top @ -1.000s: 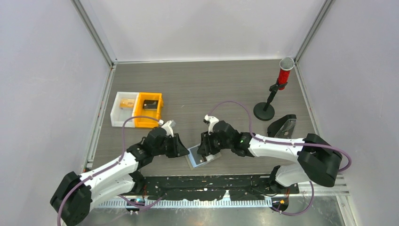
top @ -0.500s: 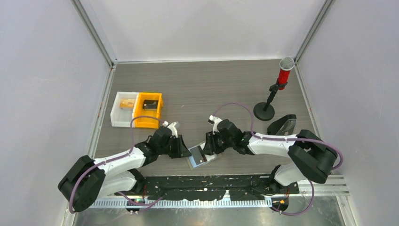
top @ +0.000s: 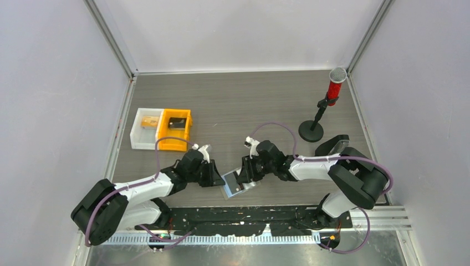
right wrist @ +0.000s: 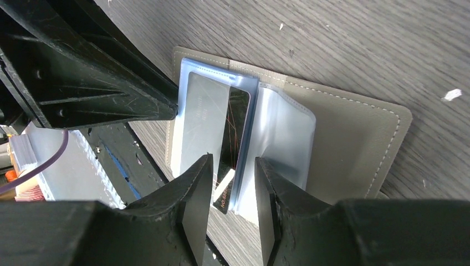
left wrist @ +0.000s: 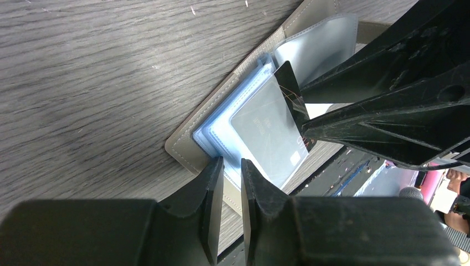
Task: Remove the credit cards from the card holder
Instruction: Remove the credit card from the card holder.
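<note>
The card holder (top: 248, 185) lies open near the table's front edge, grey with stitched rim (left wrist: 188, 148) (right wrist: 354, 138). A credit card (right wrist: 208, 116) (left wrist: 269, 130), glossy light blue-grey with a dark end, sticks partly out of its clear sleeves (right wrist: 282, 133). My right gripper (top: 241, 180) (right wrist: 233, 166) is open, its jaws standing either side of the card's protruding dark end. My left gripper (top: 220, 180) (left wrist: 231, 163) has only a narrow gap, its tips closed on the holder's corner by the light blue sleeve edges; the holder's edge shows between the jaws.
An orange bin (top: 174, 129) and a white bin (top: 145, 127) sit at the left. A red microphone on a stand (top: 327, 105) and a black wedge stand (top: 332, 148) are at the right. A black rail (top: 249, 213) runs along the front edge just in front of the holder.
My left gripper has lowered onto the holder's left corner. My right gripper has shifted slightly over the holder. The holder has stayed in place.
</note>
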Action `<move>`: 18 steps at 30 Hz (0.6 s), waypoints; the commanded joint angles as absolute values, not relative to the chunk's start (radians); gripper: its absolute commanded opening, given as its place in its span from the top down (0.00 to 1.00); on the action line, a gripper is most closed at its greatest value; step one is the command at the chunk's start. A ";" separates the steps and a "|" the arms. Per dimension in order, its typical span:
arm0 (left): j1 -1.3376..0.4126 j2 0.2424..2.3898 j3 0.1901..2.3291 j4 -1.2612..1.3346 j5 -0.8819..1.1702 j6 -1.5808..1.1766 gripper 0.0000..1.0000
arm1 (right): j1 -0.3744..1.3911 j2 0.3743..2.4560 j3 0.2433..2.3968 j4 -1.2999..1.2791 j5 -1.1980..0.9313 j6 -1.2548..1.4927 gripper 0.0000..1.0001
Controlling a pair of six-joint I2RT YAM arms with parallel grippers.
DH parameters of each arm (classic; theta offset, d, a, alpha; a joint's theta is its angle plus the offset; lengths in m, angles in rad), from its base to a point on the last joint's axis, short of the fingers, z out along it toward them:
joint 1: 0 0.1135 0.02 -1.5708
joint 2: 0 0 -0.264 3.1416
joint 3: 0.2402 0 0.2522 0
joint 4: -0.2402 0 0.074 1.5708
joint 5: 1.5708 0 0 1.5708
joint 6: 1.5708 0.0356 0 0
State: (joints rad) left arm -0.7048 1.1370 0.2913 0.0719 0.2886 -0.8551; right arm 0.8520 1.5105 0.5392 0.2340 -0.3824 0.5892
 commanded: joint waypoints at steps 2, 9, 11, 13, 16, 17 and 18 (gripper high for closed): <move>-0.709 1.153 0.291 0.089 0.256 -0.828 0.80 | 0.844 1.530 0.535 0.279 -0.409 0.581 0.61; -0.709 1.164 0.295 0.090 0.256 -0.828 0.80 | 0.834 1.503 0.520 0.279 -0.392 0.596 0.86; -0.709 1.160 0.293 0.091 0.256 -0.828 0.79 | 0.830 1.487 0.513 0.278 -0.388 0.601 0.93; -0.709 1.155 0.291 0.091 0.254 -0.828 0.79 | 0.825 1.471 0.507 0.275 -0.387 0.610 0.94; -0.709 1.155 0.291 0.089 0.252 -0.828 0.79 | 0.815 1.447 0.495 0.276 -0.391 0.617 0.95; -0.709 1.154 0.291 0.089 0.252 -0.828 0.79 | 0.812 1.442 0.493 0.274 -0.393 0.618 0.95; -0.709 1.156 0.291 0.089 0.252 -0.827 0.79 | 0.808 1.432 0.489 0.272 -0.394 0.618 0.95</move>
State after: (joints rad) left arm -0.7052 1.1500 0.2913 0.0902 0.2878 -0.8555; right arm 0.8227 1.4784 0.5095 0.2649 -0.4026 0.6159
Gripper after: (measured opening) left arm 0.208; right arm 0.082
